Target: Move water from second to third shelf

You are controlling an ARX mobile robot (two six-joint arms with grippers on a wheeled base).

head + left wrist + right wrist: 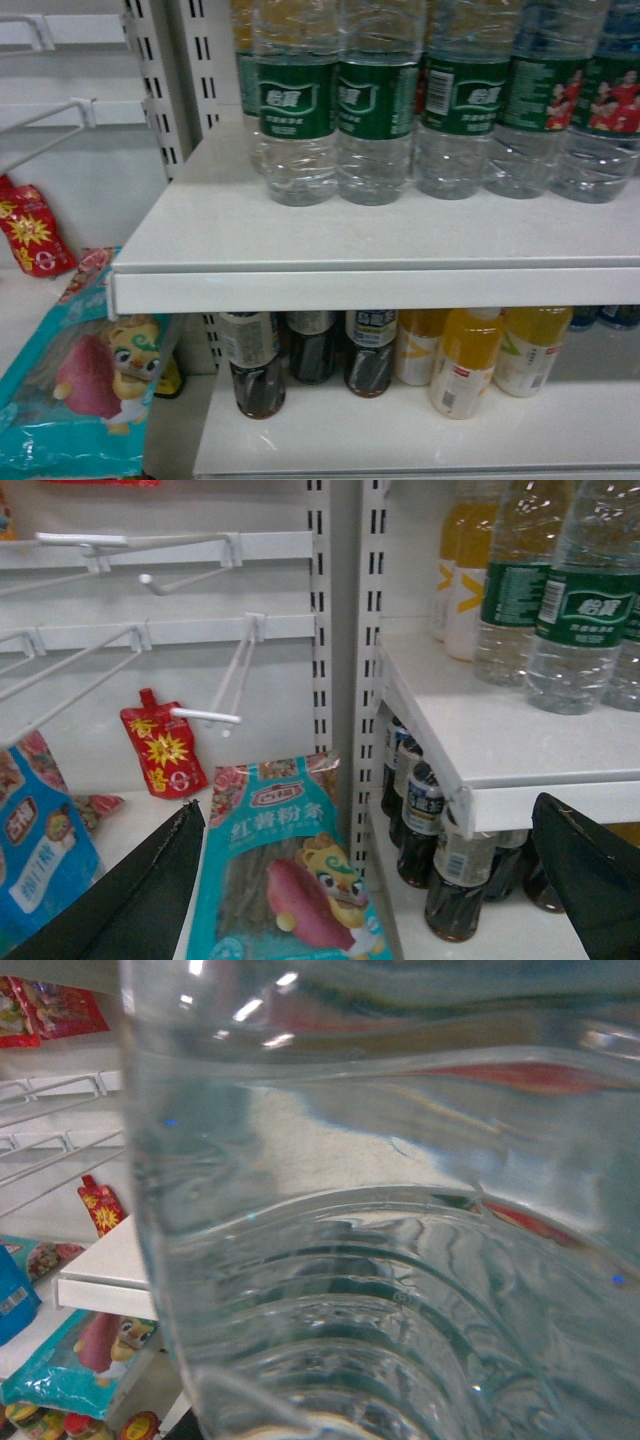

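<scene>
The right wrist view is almost wholly filled by a clear ribbed water bottle (380,1260) pressed close to the lens; the right gripper itself does not show, so whether it grips that bottle cannot be told. The left gripper (370,880) hangs with its 2 dark fingers (130,900) spread wide, nothing between them, low in front of the shelving.

In the head view neither gripper appears. A row of water bottles with green labels (297,100) stands on the white upper shelf (300,250), set back from its front edge, packed side by side; the 2 at the right show red-shirted athletes on the label (620,100). On the lower shelf (400,430) stand 3 dark tea bottles (255,365) at the left and orange juice bottles (465,365) just beside them to the right.

Left of the shelves, a teal snack bag with a cartoon sweet potato (80,400) lies near a small red pouch (30,235), under white wire hooks (215,680).
</scene>
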